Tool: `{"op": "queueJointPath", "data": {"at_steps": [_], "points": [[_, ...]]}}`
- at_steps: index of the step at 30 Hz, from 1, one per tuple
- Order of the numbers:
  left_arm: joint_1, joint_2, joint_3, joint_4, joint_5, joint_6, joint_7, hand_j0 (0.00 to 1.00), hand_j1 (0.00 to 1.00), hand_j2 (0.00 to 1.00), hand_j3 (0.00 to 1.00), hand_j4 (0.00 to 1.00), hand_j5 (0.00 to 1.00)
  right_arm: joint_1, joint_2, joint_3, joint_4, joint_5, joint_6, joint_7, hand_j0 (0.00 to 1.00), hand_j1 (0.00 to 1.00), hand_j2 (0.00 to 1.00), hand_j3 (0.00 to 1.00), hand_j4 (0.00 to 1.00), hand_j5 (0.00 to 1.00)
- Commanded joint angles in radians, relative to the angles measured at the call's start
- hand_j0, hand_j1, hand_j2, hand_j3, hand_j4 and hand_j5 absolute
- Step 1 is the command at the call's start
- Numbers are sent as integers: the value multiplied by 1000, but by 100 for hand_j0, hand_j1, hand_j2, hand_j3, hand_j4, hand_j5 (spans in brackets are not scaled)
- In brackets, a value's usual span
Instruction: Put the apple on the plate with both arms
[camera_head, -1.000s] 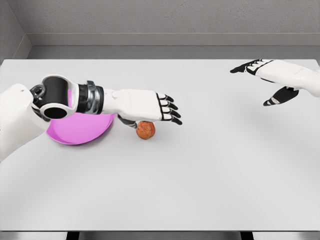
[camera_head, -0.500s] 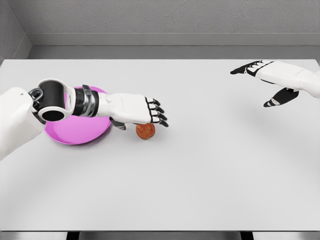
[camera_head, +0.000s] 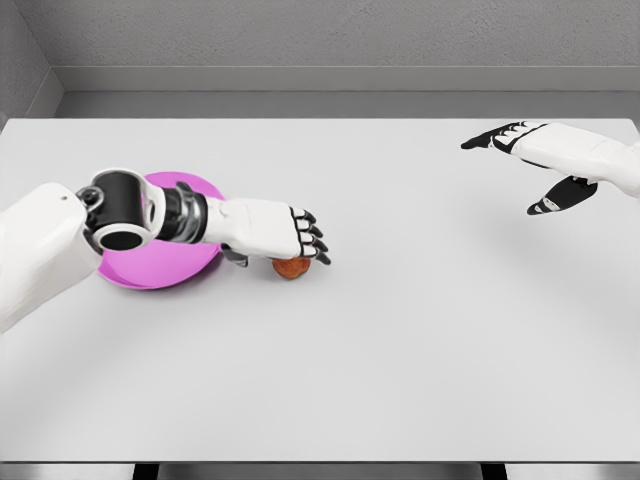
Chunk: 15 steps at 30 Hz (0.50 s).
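1. Reddish apple (camera_head: 291, 268) is being covered from above by the left hand (camera_head: 272, 230); only its lower part is showing, resting on the desk (camera_head: 400, 330) just beside the plate's right rim, a little left of the desk's middle.
2. Fingers (camera_head: 312, 238) are being draped over the apple; a closed grasp cannot be confirmed.
3. Pink plate (camera_head: 160, 268) is being partly hidden by the left forearm.
4. Right hand (camera_head: 535, 160) is being held above the far right corner, fingers extended, nothing in it.
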Motion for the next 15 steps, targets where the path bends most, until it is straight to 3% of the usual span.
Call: {"op": "queueJointPath", "data": {"at_steps": [1, 13, 15], "points": [[0, -2, -5, 1, 1, 2, 0, 100, 100, 100, 100, 100, 100, 0, -1, 0, 0, -4, 2, 0, 100, 100, 100, 100, 100, 100], [-8, -39, -26, 43, -2, 2, 0, 100, 100, 100, 100, 100, 100, 2, -1, 0, -1, -4, 2, 0, 100, 100, 100, 100, 100, 100], [-8, -39, -26, 44, -2, 2, 0, 96, 96, 96, 96, 96, 96, 0, -1, 0, 0, -4, 2, 0, 100, 100, 100, 100, 100, 100]]}}
